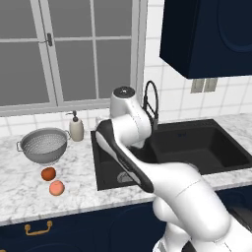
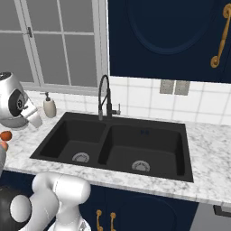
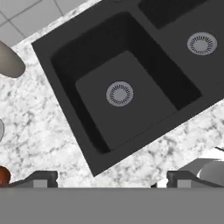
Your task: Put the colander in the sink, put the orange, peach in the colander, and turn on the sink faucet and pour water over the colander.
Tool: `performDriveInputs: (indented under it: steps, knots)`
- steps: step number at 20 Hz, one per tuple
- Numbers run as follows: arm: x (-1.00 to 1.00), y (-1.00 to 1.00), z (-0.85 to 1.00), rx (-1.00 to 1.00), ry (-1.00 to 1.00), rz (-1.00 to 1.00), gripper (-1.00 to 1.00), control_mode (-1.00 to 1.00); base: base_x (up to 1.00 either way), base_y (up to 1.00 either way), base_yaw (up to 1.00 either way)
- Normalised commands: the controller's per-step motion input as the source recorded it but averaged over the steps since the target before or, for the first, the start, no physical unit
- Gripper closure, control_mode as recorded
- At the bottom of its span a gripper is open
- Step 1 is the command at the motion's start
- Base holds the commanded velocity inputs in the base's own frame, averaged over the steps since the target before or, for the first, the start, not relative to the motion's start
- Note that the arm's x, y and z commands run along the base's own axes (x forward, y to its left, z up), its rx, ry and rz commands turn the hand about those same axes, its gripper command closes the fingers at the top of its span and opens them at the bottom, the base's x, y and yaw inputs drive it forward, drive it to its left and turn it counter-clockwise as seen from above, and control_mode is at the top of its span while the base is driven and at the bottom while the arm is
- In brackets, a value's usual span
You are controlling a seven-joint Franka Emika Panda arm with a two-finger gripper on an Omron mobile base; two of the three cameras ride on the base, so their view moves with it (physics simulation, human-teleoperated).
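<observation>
Grey and full of tiny holes, your colander (image 1: 44, 144) sat on the marble counter (image 1: 19, 192), left of the black sink (image 1: 216, 147). Your orange (image 1: 48, 173) and peach (image 1: 57, 188) lay just in front of it. Your gripper (image 3: 112, 179) hung wide open above the left basin, holding nothing.

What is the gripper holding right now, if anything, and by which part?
Nothing. The gripper hangs open over the sink, its fingertips wide apart with nothing between them. The colander sits on the counter.
</observation>
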Motion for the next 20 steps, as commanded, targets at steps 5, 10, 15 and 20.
performDriveInputs:
  steps: [5,10,15,20]
  knots:
    - [0.44,0.57,-0.20,0.22,0.02,-0.10,-1.00,-1.00,0.00,0.00,0.00]
    - [0.44,0.55,-0.20,0.22,0.08,0.00,-1.00,-1.00,0.00,0.00,0.00]
    - [0.37,0.64,-0.17,0.04,0.06,0.00,-1.00,-1.00,0.00,0.00,0.00]
    - [0.32,0.52,-0.04,0.00,0.03,0.00,-1.00,-1.00,0.00,0.00,0.00]
